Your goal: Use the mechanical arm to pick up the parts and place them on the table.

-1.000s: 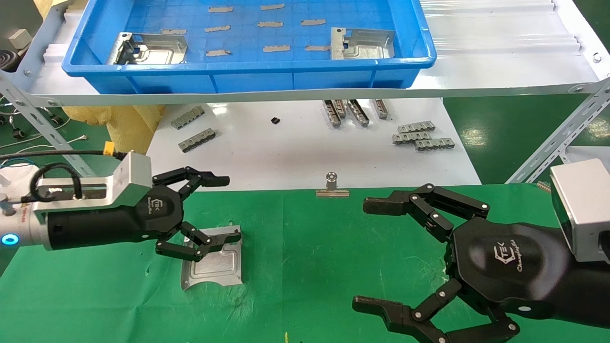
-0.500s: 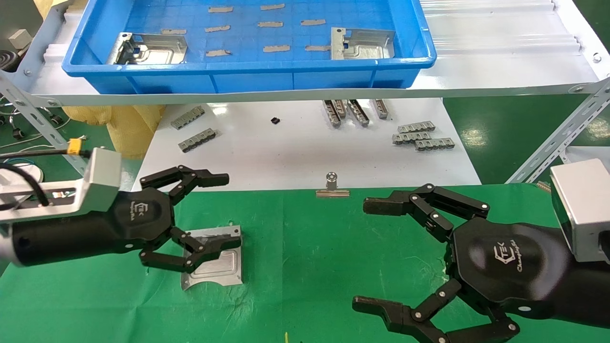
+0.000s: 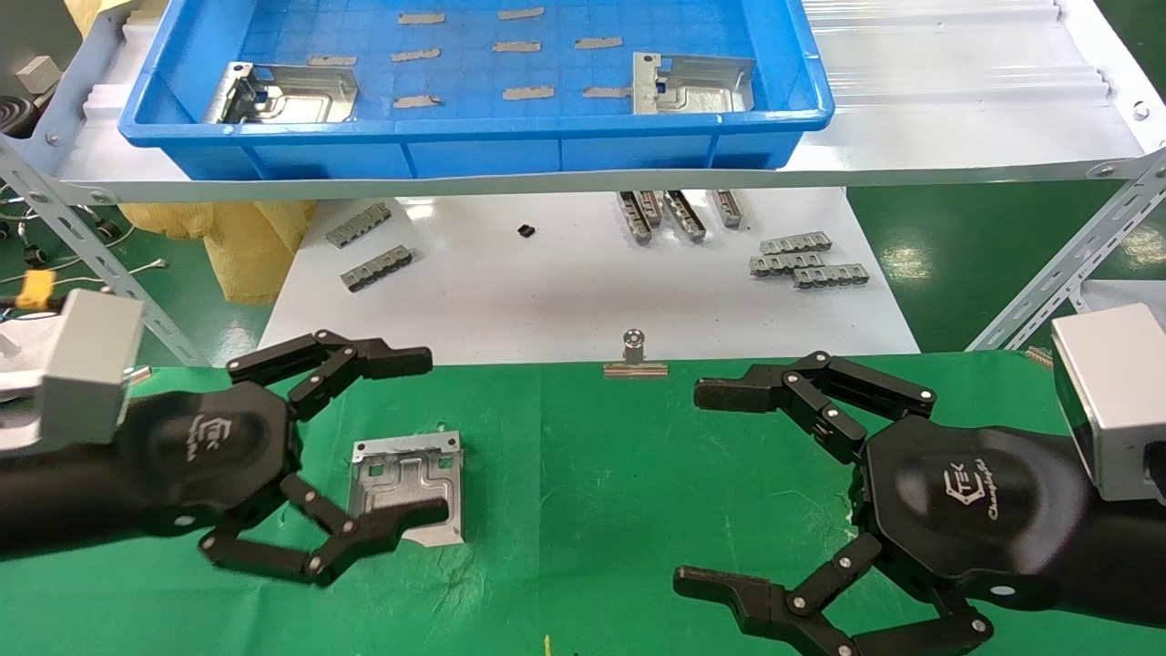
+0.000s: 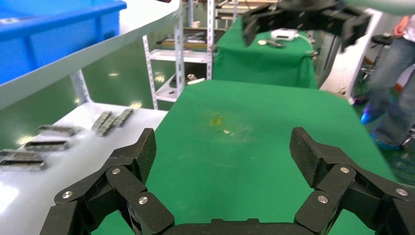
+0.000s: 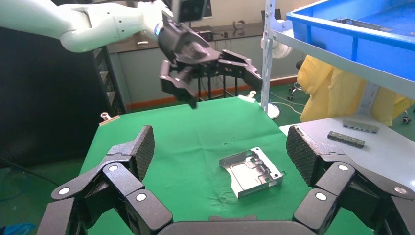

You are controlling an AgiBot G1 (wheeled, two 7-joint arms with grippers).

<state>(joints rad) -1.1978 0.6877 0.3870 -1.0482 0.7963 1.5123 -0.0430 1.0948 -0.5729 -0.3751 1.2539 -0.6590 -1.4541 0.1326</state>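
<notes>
On my far left the left gripper (image 3: 401, 446) hangs over the green table (image 3: 592, 474), its claws spread wide and holding nothing. The right wrist view shows it lifted clear above the cloth, so the lower claw only crosses in front of the silver part (image 3: 407, 483) in my head view. That part lies flat on the table just beside the gripper, its perforated flange toward the white board (image 3: 565, 292). Up on the shelf the blue tray (image 3: 474, 146) holds two more parts, one at its left end (image 3: 284, 93) and one at its right end (image 3: 692, 84), with small grey strips scattered between them. Grey ridged bars lie on the white board, and a metal clip (image 3: 635, 357) sits at the cloth's far edge. On my right the right gripper (image 3: 701, 483) hovers over the table, claws splayed and empty, well apart from the part
</notes>
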